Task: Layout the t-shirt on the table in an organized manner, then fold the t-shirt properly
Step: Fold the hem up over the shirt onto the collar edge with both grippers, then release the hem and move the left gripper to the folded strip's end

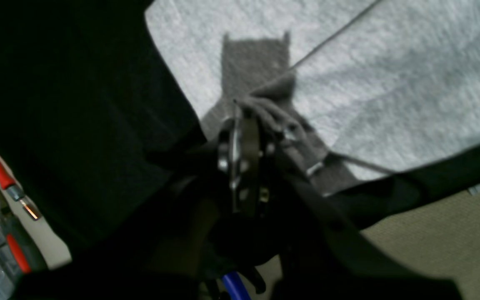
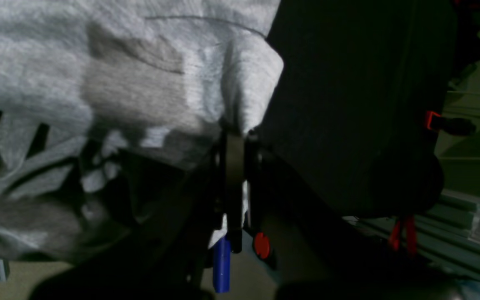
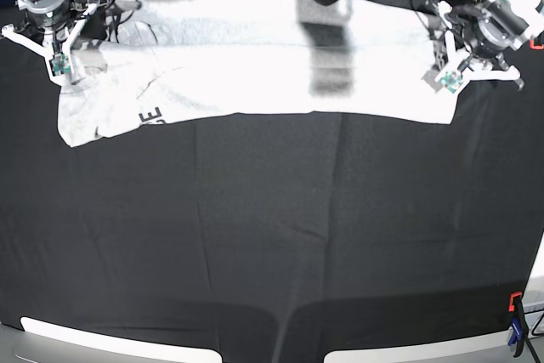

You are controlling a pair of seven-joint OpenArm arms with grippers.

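Left wrist view: left tool (image 1: pixel 240 109) pinched tight on a bunched edge of the t-shirt (image 1: pixel 390 91). Cloth pale grey, knit texture visible, one long crease or seam running diagonally across it; the tool's shadow falls on the fabric. Black worktop (image 1: pixel 77 104) covering alongside, its edge dropping to a tan floor.

Right wrist view: right tool (image 2: pixel 235 129) closed on a rounded fold of the shirt, fabric puckered upward at the grip. Rumpled layers and dark openings between folds on the far left of this view.

Base view: t-shirt (image 3: pixel 246 65) stretched as a long band along the far edge of the worktop (image 3: pixel 272 244), held at each end, right tool (image 3: pixel 61 61) toward the far-left corner, left tool (image 3: pixel 450 78) toward the far-right. Dark lettering shows partly near the left end; near edge of the shirt fairly straight.
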